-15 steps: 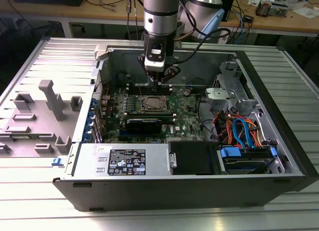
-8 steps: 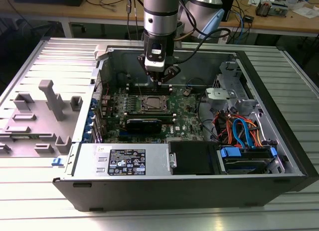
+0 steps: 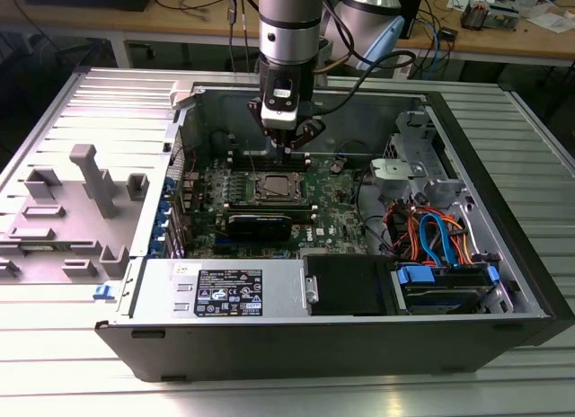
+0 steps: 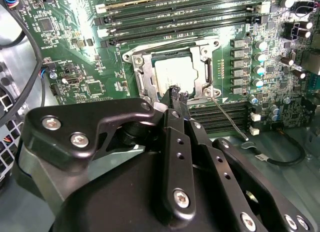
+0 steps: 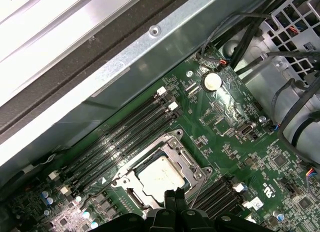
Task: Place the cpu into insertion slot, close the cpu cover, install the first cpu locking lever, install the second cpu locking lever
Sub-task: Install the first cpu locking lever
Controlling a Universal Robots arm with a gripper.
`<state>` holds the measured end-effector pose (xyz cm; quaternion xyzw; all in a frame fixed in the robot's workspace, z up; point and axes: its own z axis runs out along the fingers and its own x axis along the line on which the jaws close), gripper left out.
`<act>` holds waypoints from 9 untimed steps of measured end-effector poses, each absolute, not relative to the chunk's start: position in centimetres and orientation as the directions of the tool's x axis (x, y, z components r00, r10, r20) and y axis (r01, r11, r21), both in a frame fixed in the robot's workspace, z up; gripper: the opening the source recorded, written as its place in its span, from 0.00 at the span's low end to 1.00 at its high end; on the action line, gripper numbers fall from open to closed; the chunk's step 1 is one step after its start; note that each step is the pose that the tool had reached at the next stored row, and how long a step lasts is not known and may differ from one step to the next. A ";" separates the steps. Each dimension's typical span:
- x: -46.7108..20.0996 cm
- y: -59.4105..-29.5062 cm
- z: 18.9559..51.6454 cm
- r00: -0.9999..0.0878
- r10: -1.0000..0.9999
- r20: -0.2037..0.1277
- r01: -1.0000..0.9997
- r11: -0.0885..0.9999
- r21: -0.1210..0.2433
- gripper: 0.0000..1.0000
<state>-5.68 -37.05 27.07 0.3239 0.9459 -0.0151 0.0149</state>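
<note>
Gripper (image 4: 176,93) is pressed together at the tips, with both black fingers meeting in a narrow point. Nothing is pinched between them. In the second wrist view the tips sit right over the edge of the insertion slot (image 4: 170,44), on the side where a thin wire lever (image 4: 229,117) leaves the slot's corner. Cannot tell whether they touch the slot or the lever.

Cpu (image 4: 174,72) lies flat inside the insertion slot, pale silver top up. Cpu cover (image 4: 141,77) is down, its silver frame flat around the cpu and the chip showing through the square cutout. The first wrist view agrees: cpu (image 5: 161,176) seated, frame around it, gripper (image 5: 174,194) just beside the slot's edge.

The lever runs out slanted from the slot's corner instead of lying along the slot's rim. Long black memory slots (image 4: 175,14) run along the side of the slot away from the gripper. Another bank of them lies on the lever side, and the lever crosses over it. Green motherboard (image 4: 75,47) surrounds the slot. Round coin battery (image 5: 212,81) sits on the board well apart from the slot, beyond the memory slots.

In the exterior view the arm (image 3: 289,39) comes straight down into the open computer case (image 3: 314,345), with the gripper hanging above the slot's far edge. Power supply (image 3: 229,291) is well apart from the slot, against the case wall. Grey plastic fixture (image 3: 85,201) stands outside the case, well apart from the slot.
</note>
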 end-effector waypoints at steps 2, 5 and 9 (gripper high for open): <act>-5.7 -37.0 27.1 -0.790 0.611 -0.038 0.612 0.790 -0.019 0.11; -5.7 -37.0 27.1 -0.792 0.610 -0.037 0.610 0.792 -0.018 0.11; -5.7 -37.1 27.1 -0.793 0.608 -0.037 0.609 0.793 -0.018 0.11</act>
